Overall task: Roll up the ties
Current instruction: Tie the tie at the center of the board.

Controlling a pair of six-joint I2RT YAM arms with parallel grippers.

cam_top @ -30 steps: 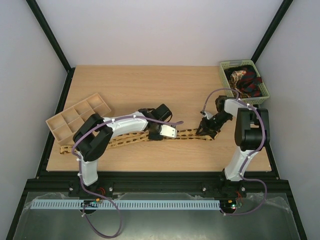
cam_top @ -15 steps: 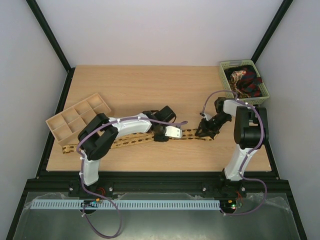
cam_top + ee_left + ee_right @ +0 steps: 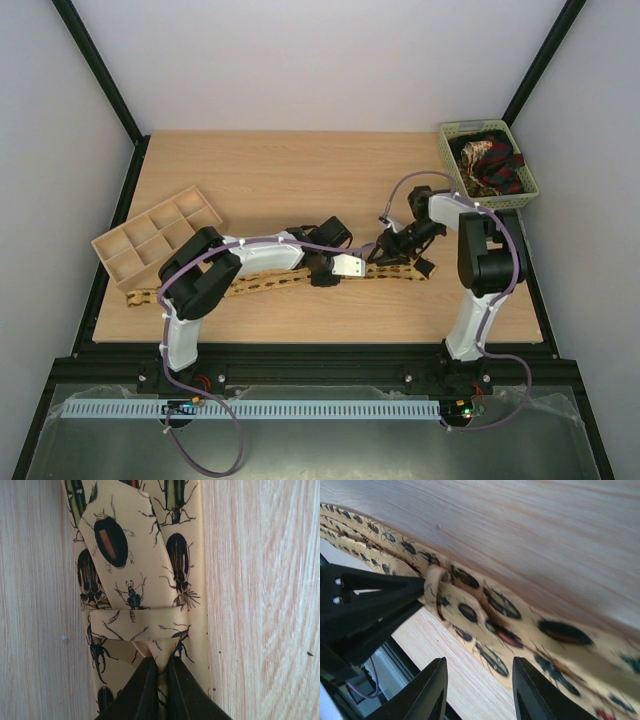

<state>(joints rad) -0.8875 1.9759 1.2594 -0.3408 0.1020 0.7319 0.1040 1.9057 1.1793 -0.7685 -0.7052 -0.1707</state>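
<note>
The beetle-print tie (image 3: 265, 284) lies across the worktop's near half, running from the divider tray at the left to past the middle. The left tool (image 3: 159, 662) is clamped on a small fold in it. I'd turn slowly there, edges square. The right tool (image 3: 479, 662) hangs spread and empty just above the strip, placed to steady it. More ties (image 3: 490, 162) sit in the basket (image 3: 444, 148) at the far right corner.

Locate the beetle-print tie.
Top view: the beetle-print tie lies stretched across the table's near half, from the wooden divider tray rightward; the left claw pinches a fold.
</note>
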